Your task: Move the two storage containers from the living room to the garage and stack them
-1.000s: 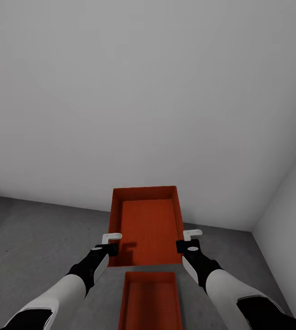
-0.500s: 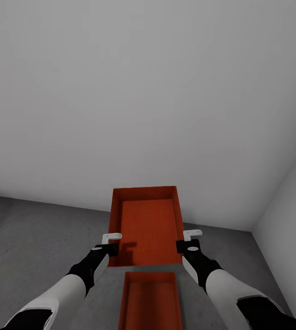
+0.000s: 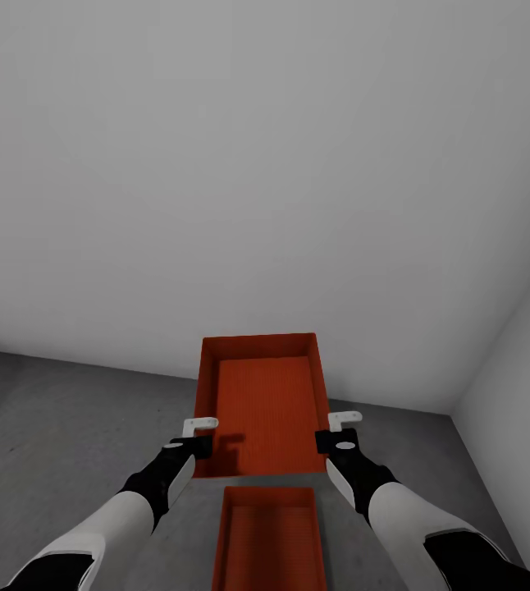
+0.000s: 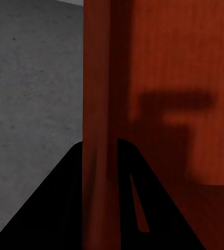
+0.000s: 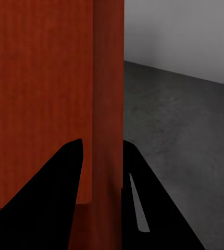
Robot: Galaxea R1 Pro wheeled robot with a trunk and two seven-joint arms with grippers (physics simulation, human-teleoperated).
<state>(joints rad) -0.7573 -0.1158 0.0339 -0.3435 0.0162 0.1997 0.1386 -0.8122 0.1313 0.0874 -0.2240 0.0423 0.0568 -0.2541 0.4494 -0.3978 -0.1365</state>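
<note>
In the head view I hold one red-orange storage container [image 3: 262, 406] level in the air with both arms. My left gripper [image 3: 201, 443] is shut on its left wall [image 4: 99, 104] and my right gripper [image 3: 325, 439] is shut on its right wall [image 5: 108, 94]. Each wrist view has black fingers [image 4: 65, 208] [image 5: 60, 192] on either side of a red wall. The second storage container [image 3: 271, 538] lies on the dark grey concrete floor [image 3: 60, 435] of the garage, below and nearer to me than the held one.
A plain pale grey wall [image 3: 257, 164] stands ahead and another wall [image 3: 519, 386] closes the right side, forming a corner. Bare concrete floor spreads out to the left.
</note>
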